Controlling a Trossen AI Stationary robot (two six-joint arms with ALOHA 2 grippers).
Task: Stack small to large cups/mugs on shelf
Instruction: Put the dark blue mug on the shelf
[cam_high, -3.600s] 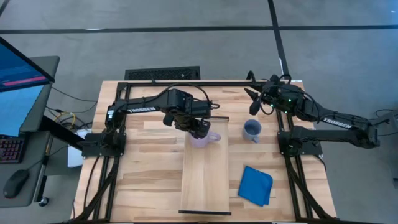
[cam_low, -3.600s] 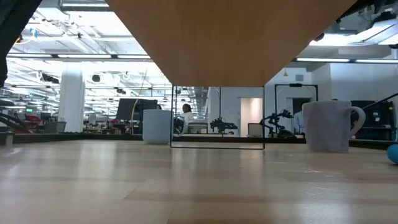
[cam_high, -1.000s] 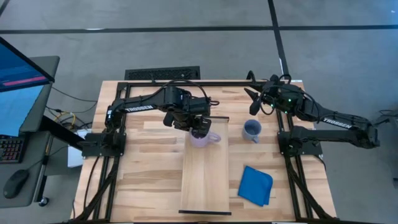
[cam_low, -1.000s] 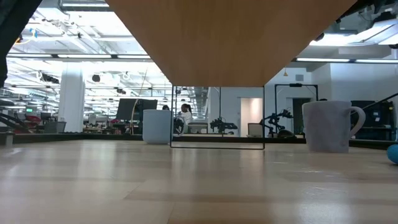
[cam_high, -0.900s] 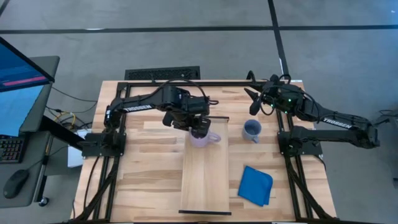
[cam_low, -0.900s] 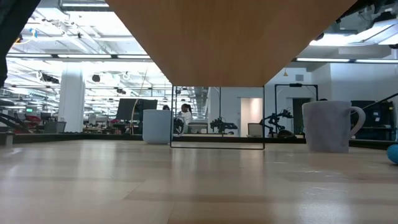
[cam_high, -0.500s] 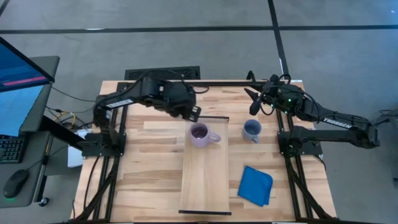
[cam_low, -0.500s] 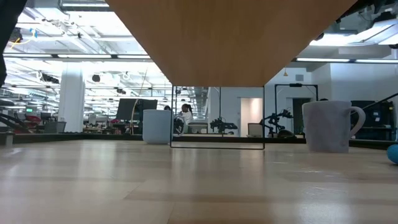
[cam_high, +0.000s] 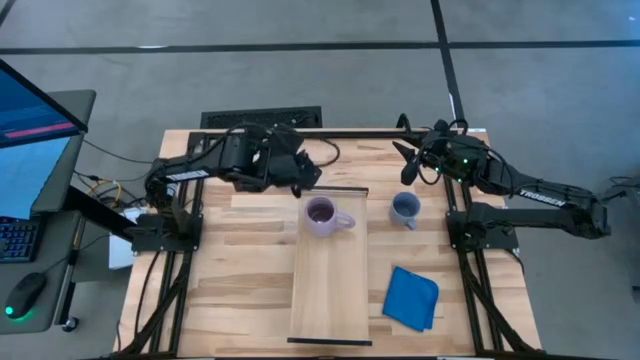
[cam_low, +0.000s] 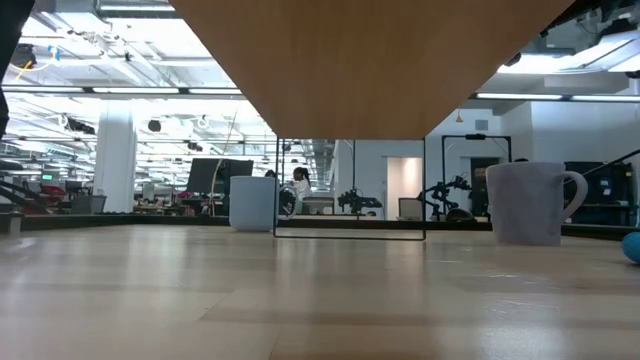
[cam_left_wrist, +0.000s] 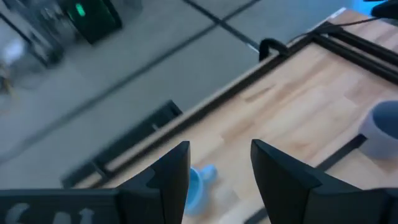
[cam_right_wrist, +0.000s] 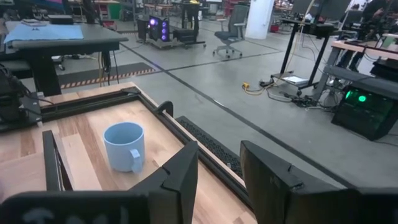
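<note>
Two dark six-joint arms, matte black, white TROSSEN lettering along the links. Black cables loop over the joints. Green indicator light on the right arm (cam_high: 466, 160). Each gripper: two black angular fingers (flat-faced).

right tool (cam_right_wrist: 219, 171): dark fingers (cam_right_wrist: 183, 174) apart, nothing between them | light blue mug (cam_right_wrist: 124, 146): upright on the wooden bench (cam_right_wrist: 81, 140), handle toward the camera, beside a dark frame rail (cam_right_wrist: 53, 162) | beyond the bench edge: grey floor, a desk with a blue cloth, an office chair (cam_right_wrist: 231, 28)
</note>
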